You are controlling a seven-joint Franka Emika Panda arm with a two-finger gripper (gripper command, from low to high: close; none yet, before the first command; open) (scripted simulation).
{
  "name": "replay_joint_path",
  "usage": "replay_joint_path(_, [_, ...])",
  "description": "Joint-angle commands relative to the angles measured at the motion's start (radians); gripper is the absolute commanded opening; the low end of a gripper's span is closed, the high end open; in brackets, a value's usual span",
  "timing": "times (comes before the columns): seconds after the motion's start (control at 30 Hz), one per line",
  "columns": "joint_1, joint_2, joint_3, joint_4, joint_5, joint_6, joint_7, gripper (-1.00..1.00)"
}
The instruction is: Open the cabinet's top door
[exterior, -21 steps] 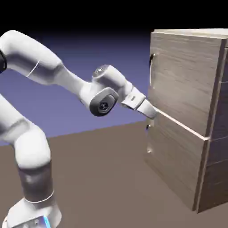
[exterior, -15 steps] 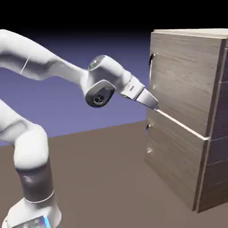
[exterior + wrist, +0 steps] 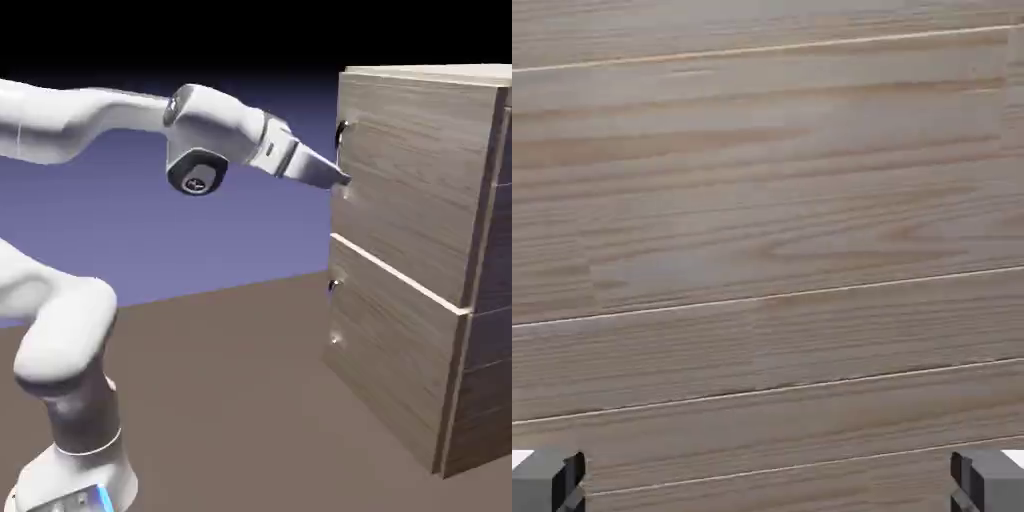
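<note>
the white two-finger gripper (image 3: 345, 181) has its jaws spread wide beside the wood-grain upper door (image 3: 415, 185), presumably to reach its dark metal bar handle (image 3: 341, 134).

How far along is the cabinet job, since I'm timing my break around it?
Done: the white gripper is open, up by the large upper wood-grain door. In hand: seemingly lining up with that door's slim dark metal handle; nothing shows between the fingertips but wood grain. Left: gripping the handle and opening the door, which sits closed.
</note>
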Motion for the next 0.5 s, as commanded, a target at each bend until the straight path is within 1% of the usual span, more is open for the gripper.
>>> replay_joint_path(0.0, [-0.018, -0.013, 0.021, 0.008, 0.044, -0.003, -0.023, 0.0])
replay_joint_path(0.47, [-0.276, -0.196, 0.313, 0.114, 0.653, -0.05, -0.344, 0.0])
